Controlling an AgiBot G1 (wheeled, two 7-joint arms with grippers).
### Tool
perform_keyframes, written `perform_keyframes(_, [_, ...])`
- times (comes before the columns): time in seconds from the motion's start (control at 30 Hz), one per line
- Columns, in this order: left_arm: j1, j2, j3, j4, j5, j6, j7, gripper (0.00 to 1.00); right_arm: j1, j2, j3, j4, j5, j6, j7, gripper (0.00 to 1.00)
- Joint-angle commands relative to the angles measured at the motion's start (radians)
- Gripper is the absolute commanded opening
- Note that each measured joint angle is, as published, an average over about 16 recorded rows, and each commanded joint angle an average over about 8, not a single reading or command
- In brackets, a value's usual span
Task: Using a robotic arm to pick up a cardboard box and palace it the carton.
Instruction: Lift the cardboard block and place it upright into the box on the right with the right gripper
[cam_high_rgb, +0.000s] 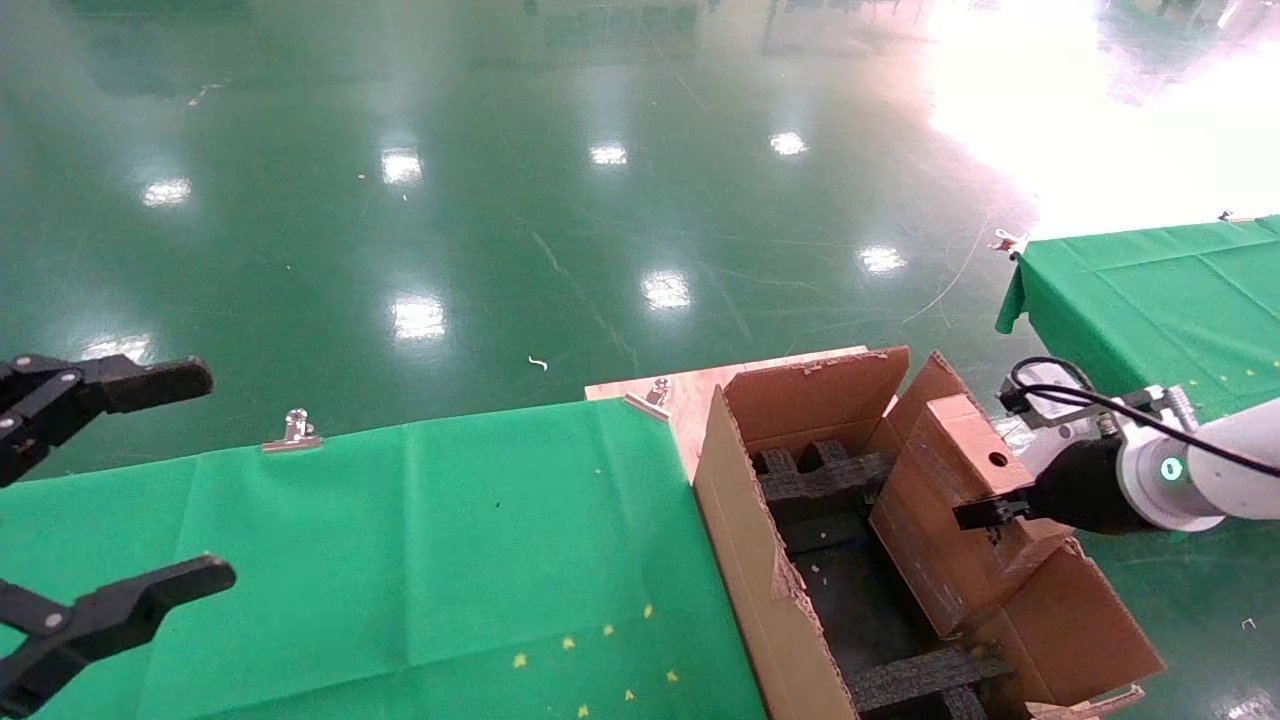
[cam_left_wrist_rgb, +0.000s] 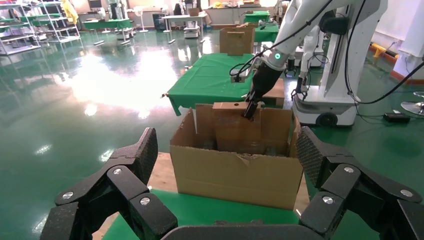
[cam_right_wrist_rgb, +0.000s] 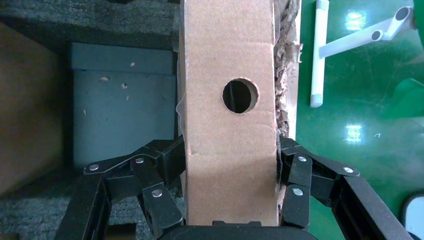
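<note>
The right robotic arm (cam_high_rgb: 1200, 470), white with a glowing teal ring and a grey camera block, reaches in from 3 o'clock in the head view, and its black multi-jointed right gripper (cam_high_rgb: 985, 515) has its fingers (cam_right_wrist_rgb: 160, 200) closed against the two broad sides of the small flat brown cardboard box (cam_high_rgb: 965, 510), with the round hole in the box's face just beyond the grip. The wrist view shows the box (cam_right_wrist_rgb: 230, 125) filling the gap between both fingers, its round hole near the middle of the visible face. The box is held tilted, its lower part down inside the large brown corrugated carton (cam_high_rgb: 740, 540) with torn, ragged flaps, close along the carton's right-hand wall, while its upper end rises above the carton's rim. Black foam inserts (cam_high_rgb: 820, 480) lie inside the carton at the far end and again at the near end, at about 6 o'clock from the box. The carton stands on a bench draped with green cloth (cam_high_rgb: 400, 560), at the cloth's 3 o'clock edge, where a strip of bare wooden board shows. The black left gripper (cam_high_rgb: 110, 490) hangs at 9 o'clock over the green cloth, its fingers (cam_left_wrist_rgb: 125, 175) spread wide with nothing between them. A second green-covered bench (cam_high_rgb: 1150, 300) stands at 2 o'clock on the glossy green floor (cam_high_rgb: 500, 200).
</note>
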Motion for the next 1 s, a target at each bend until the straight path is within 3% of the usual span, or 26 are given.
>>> perform_keyframes(0.03, [0.0, 0.0, 0.0, 0.0, 0.0, 0.0, 0.0, 1.0, -0.014, -0.003, -0.004, -0.001, -0.009, 0.017, 0.016, 0.0])
perform_keyframes(0.6, [0.0, 0.0, 0.0, 0.0, 0.0, 0.0, 0.0, 1.0, -0.14, -0.04, -0.043, -0.017, -0.079, 0.129, 0.121, 0.0])
perform_keyframes(1.0, [0.0, 0.0, 0.0, 0.0, 0.0, 0.0, 0.0, 1.0, -0.204, -0.08, -0.06, -0.061, -0.061, 0.163, 0.137, 0.0])
